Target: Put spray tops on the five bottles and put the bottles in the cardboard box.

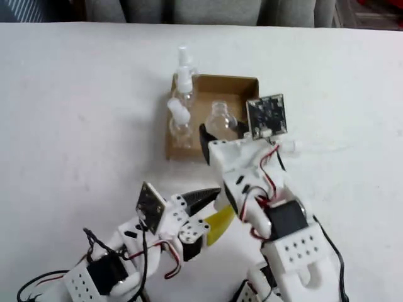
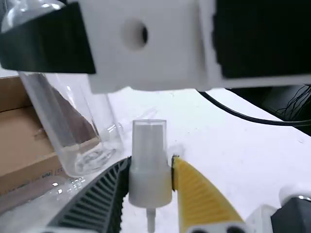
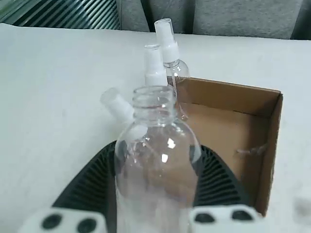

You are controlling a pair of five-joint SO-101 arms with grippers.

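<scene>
My right gripper is shut on a clear, uncapped bottle, holding it upright above the near part of the cardboard box. In the high view this bottle shows just beyond the right arm's white wrist. My left gripper is shut on a white spray top, pinched between the black and yellow fingers, low and close to the held bottle. Two capped bottles stand at the box's left side, and a third is just beyond it.
A loose white spray top with a thin tube lies on the table right of the box. The two arms are close together in front of the box. Bare white table stretches to the left and far side.
</scene>
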